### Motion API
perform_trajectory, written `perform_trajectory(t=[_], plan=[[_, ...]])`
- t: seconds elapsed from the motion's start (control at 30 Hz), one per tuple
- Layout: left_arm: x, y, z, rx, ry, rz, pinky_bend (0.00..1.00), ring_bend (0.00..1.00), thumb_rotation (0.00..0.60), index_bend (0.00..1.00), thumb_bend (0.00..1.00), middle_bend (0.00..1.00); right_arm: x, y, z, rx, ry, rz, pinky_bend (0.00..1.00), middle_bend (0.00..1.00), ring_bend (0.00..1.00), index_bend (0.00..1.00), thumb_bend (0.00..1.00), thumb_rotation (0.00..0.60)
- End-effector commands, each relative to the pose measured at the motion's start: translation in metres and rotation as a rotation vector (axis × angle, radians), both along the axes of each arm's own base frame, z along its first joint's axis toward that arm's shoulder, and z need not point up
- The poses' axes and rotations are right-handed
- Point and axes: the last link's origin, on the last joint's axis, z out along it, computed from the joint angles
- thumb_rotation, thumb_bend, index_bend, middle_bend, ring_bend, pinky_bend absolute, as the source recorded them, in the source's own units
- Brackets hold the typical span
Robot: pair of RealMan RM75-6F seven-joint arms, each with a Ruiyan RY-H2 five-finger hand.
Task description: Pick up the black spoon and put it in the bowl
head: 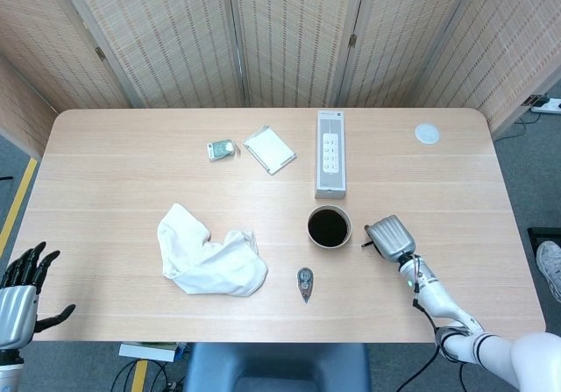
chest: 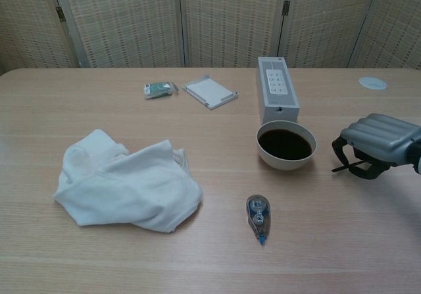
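Black and thin, the spoon (chest: 347, 167) shows only as a short handle poking out from under the right hand (chest: 376, 146), just to the right of the bowl (chest: 285, 145). The fingers are curled down around it, so the hand appears to have the spoon in its grasp, though the spoon's head is hidden and how firm the hold is cannot be told. Hand and spoon sit low, close to the counter (chest: 210, 254), and the spoon is not yet over the bowl's rim. Judged from this, the pick-up is about done and the carry and drop into the bowl are left. The bowl's inside looks dark and holds no spoon. Well to the left of the bowl, off the counter's near corner, the left hand (head: 22, 291) hangs with fingers spread, holding nothing.
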Motion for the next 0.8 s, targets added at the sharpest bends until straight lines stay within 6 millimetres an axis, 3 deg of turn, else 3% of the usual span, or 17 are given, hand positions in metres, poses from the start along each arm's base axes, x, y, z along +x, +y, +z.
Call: perform_trajectory(t=[0.03, 0.27, 0.5, 0.8], plan=[[0.001, 0.0, 0.0, -0.001, 0.0, -0.001, 0.14, 0.07, 0.6, 0.16, 0.15, 0.05, -0.002, 0.002, 0.008, -0.019, -0.033, -0.013, 1.0, 1.0, 1.0, 0.68, 0.5, 0.6], [0.003, -0.001, 0.001, 0.002, 0.004, -0.006, 0.14, 0.07, 0.6, 0.16, 0.15, 0.05, -0.003, 0.005, 0.033, -0.054, -0.142, -0.043, 1.0, 1.0, 1.0, 0.71, 0.54, 0.6], [0.008, -0.001, 0.002, 0.002, 0.006, -0.018, 0.14, 0.07, 0.6, 0.16, 0.15, 0.05, 0.011, 0.006, 0.053, -0.075, -0.28, -0.051, 1.0, 1.0, 1.0, 0.73, 0.54, 0.6], [0.011, -0.003, 0.005, 0.008, 0.011, -0.024, 0.14, 0.07, 0.6, 0.16, 0.15, 0.05, 0.041, -0.002, 0.046, -0.031, -0.581, -0.128, 1.0, 1.0, 1.0, 0.73, 0.54, 0.6]])
